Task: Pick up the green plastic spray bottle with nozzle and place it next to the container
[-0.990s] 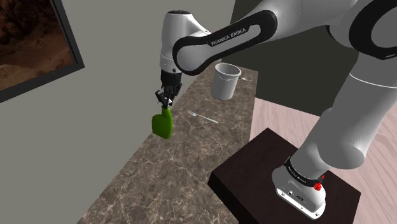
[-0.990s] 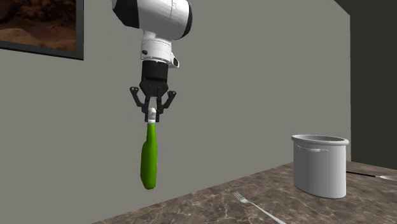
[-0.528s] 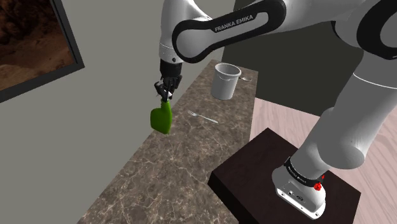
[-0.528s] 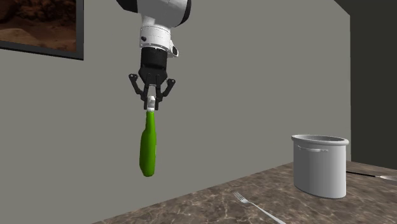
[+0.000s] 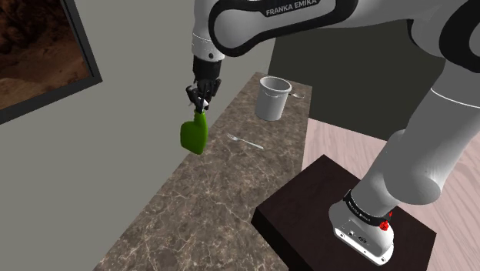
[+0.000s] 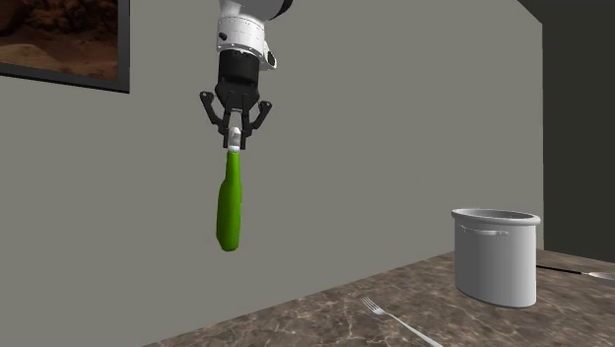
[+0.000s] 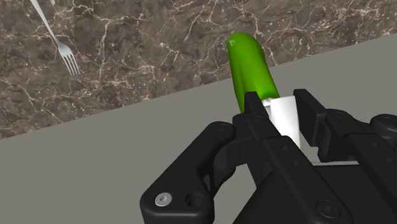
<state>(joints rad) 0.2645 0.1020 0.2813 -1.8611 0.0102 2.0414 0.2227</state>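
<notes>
Smooth green bottle (image 6: 231,212) — in black claw (image 6: 235,143)

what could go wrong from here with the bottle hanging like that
1. The hand pinches only the white top of the green bottle, which hangs high above the counter; it might swing or slip out.
2. A fork lies on the way to the container; setting the bottle on it could tip it.

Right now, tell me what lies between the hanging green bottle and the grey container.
A fork lies on the marbled counter between the green bottle and the container, touching neither; the second exterior view shows it plainly.
</notes>
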